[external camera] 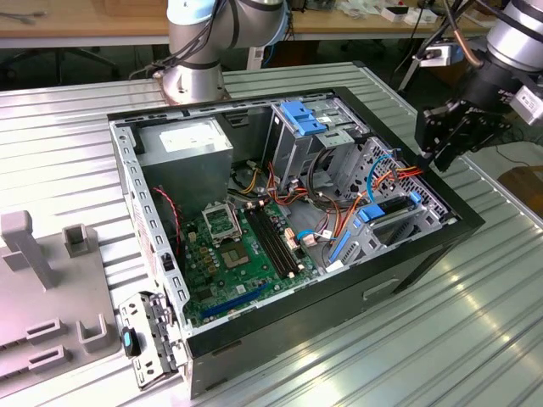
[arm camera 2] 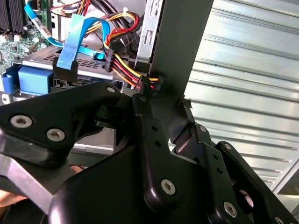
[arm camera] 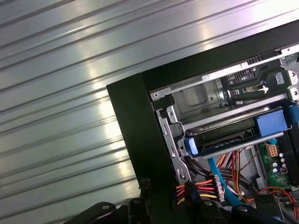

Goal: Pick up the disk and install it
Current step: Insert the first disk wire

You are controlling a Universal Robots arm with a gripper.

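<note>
Partway along one side of the open case (external camera: 465, 222), the gripper (external camera: 431, 154) hangs over the black rim, close beside a black plug on red, yellow and orange wires (arm camera 2: 122, 55). Its jaws are partly open. The disk (arm camera: 226, 138) sits in the grey steel cage just inward of the gripper, a flat dark slab between bright blue plastic rails, its visible long edge crosswise to that rim. A ribbed, shiny metal table (external camera: 424, 339) carries the case.

The drive cage (arm camera: 196, 98) hides most of the disk (arm camera: 224, 138); the arm (external camera: 513, 34) is cut off.
</note>
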